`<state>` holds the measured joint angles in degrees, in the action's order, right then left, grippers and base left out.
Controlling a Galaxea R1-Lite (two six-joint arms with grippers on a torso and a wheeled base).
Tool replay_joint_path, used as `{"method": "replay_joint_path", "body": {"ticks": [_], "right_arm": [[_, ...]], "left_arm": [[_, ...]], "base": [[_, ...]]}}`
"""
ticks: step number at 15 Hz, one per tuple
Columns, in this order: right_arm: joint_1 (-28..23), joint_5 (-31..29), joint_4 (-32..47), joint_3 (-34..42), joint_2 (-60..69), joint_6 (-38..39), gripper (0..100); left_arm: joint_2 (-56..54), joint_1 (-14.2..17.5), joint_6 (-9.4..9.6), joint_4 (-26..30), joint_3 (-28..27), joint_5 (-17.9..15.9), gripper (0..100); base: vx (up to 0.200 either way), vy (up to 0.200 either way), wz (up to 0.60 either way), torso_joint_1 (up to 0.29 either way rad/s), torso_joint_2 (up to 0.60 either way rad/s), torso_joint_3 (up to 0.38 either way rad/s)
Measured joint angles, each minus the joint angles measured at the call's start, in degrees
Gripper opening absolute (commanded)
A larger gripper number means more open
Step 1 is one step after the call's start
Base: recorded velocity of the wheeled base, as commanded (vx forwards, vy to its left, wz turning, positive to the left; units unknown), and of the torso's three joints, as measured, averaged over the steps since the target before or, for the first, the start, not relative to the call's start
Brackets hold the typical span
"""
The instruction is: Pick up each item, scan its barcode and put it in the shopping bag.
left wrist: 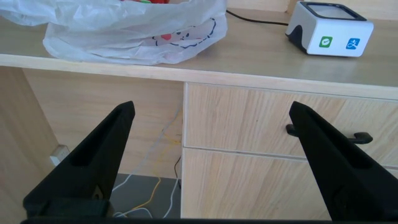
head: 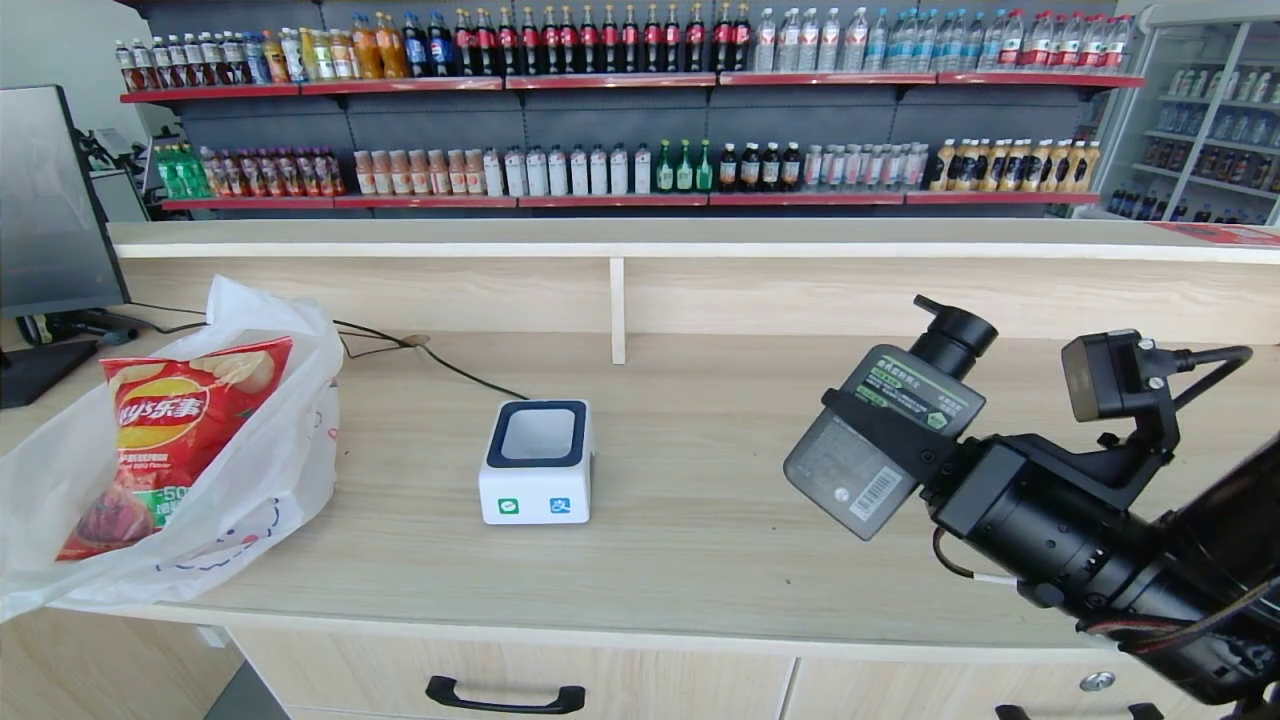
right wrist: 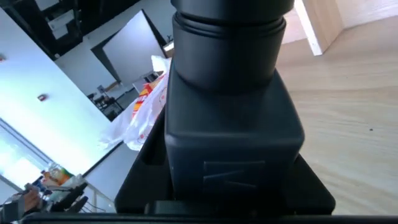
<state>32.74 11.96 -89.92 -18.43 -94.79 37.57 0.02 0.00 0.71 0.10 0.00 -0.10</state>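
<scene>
Grey bottle [head: 845,478] (barcode showing) clamped in right fingers [head: 887,437] above counter [head: 700,480].

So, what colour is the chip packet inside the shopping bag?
The chip packet is red; head view.

R arm [head: 1060,530]: all black, fat round wrist barrel w/ ringed grooves, semi-gloss, stepping into a squarer block at the front. R gripper [head: 878,432] has a flat, matte black, strap-like finger plate [head: 850,412]. Boxy black cam [head: 1105,378] sits on an angular bracket [head: 1140,440] above the wrist, w/ a thick black cable [head: 1215,358] looping off its back. Thin black-and-white wire [head: 962,572] curls under the barrel. A few thin red wires [head: 1170,628] run along the rear section. L gripper [left wrist: 211,109]: two long matte black fingers [left wrist: 93,165], wedge-shaped, tapering to blunt tips, plain flat faces.
</scene>
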Motion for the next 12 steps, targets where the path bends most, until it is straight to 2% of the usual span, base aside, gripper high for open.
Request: {"method": "replay_joint_path", "body": {"ticks": [3, 12], "right_arm": [[1.51, 0.22, -0.02, -3.12, -0.38, 1.23, 0], [12.35, 0.41, -0.02, -10.40, 0.15, 1.91, 0]], "left_arm": [[0.00, 0.00, -0.02, 0.00, 0.00, 0.00, 100], [0.00, 0.00, -0.02, 0.00, 0.00, 0.00, 100]], "base": [[0.000, 0.000, 0.00, 0.000, 0.00, 0.000], [0.000, 0.000, 0.00, 0.000, 0.00, 0.000]]}}
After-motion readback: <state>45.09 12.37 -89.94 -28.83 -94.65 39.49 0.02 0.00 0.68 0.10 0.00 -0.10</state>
